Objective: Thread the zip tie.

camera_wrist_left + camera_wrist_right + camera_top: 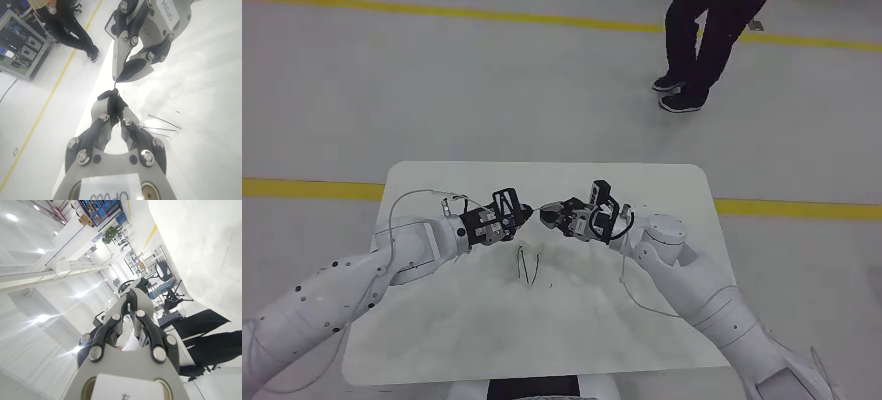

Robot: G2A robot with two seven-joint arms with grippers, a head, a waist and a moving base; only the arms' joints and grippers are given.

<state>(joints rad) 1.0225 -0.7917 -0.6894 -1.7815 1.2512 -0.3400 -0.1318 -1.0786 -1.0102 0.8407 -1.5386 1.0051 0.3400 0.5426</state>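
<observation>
both arms meet above the middle of the white table (662, 190), with their jaws tip to tip and lifted off the surface. the left jaws are closed tight on the black zip tie (114, 86), pinching a bunched part of it between the dark pads (122, 103). a short thin stretch of the tie sticks out past their tips. the right jaws, just opposite, are closed too and nip the far end of that stretch at their very tips, so the tie bridges the small gap between the two. i cannot tell whether the tail has entered the head, as it is too small to see. on the table below, a little towards the robot, lie the spare zip ties (162, 127). they are three thin black strips close together, fanning slightly, apart from both sets of jaws, and they seem to rest on a clear sheet (174, 132).
</observation>
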